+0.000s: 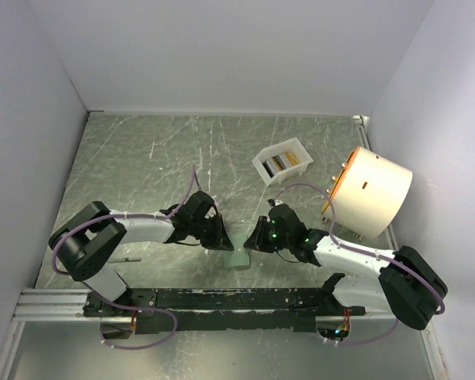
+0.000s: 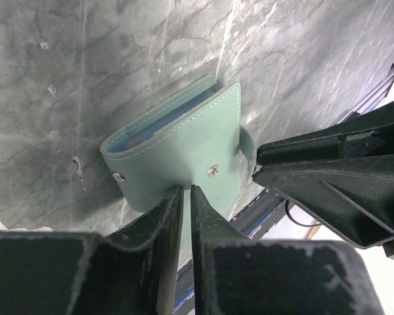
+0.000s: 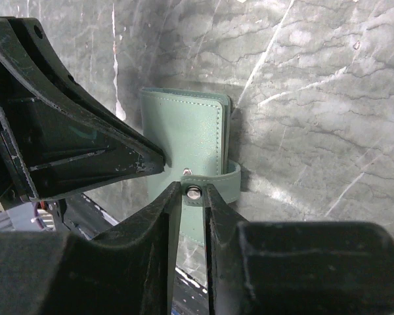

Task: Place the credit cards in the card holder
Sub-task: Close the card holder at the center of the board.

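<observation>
A green-grey marbled table (image 1: 142,158) is shown from above and from two wrist cameras. The left gripper (image 2: 186,191) is closed almost fully, its fingers pinched on one edge of a folded sage-green wallet (image 2: 184,141). The wallet is found near the middle of the table's near edge, between the two grippers. The right gripper (image 3: 193,190) is still partly open around the wallet's strap (image 3: 226,176) at its snap button (image 3: 194,192). Further back and to the right, gold and dark cards (image 1: 279,163) are stood in a white tray (image 1: 261,168). A white drum (image 1: 372,194) is placed by the table's right edge.
</observation>
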`<action>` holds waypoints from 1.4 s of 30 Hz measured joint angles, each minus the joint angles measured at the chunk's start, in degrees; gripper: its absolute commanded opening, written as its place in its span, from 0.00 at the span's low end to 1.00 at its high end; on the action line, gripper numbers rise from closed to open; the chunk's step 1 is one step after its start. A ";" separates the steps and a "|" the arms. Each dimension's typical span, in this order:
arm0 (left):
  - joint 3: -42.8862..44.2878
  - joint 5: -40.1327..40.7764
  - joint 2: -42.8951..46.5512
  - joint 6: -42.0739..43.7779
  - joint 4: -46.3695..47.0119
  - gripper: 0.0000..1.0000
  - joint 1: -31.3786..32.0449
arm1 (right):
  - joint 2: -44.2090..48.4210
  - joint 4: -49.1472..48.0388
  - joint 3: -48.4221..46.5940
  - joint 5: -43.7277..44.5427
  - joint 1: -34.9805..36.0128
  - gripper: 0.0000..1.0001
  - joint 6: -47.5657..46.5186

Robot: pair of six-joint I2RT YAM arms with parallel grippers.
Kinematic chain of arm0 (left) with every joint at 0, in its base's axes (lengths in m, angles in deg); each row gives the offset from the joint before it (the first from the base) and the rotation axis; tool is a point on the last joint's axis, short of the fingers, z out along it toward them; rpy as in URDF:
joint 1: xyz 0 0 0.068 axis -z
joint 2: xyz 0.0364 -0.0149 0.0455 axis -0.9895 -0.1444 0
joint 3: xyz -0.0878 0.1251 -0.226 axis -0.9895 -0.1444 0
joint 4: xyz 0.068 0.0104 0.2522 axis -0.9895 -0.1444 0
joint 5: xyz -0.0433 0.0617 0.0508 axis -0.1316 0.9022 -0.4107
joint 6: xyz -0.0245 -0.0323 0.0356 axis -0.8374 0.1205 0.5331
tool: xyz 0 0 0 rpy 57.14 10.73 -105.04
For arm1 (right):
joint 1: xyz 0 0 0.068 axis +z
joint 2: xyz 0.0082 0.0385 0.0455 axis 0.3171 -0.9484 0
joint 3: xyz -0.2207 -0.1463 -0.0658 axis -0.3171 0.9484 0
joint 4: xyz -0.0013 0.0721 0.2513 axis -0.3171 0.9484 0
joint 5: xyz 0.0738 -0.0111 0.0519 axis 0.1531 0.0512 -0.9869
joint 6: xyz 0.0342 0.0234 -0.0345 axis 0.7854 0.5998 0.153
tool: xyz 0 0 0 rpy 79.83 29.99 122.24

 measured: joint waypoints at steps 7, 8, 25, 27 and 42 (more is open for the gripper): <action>-0.04 0.00 0.00 0.00 0.13 0.22 0.00 | -1.99 -1.53 0.00 -1.64 -0.11 0.19 -0.83; -0.11 0.00 0.00 0.00 0.26 0.22 0.00 | -2.34 -1.79 0.00 -1.88 -0.11 0.19 -0.96; -0.55 -0.04 0.00 -0.02 1.07 0.22 0.00 | -2.78 1.95 -2.29 -2.27 -0.20 0.17 -2.78; -0.55 -0.07 0.00 -0.02 1.09 0.22 0.00 | -2.82 2.45 -2.84 -1.97 -0.20 0.17 -2.89; -0.52 -0.09 -0.02 0.00 1.14 0.24 0.00 | -7.08 1.42 -3.67 -2.91 -0.22 0.14 -3.76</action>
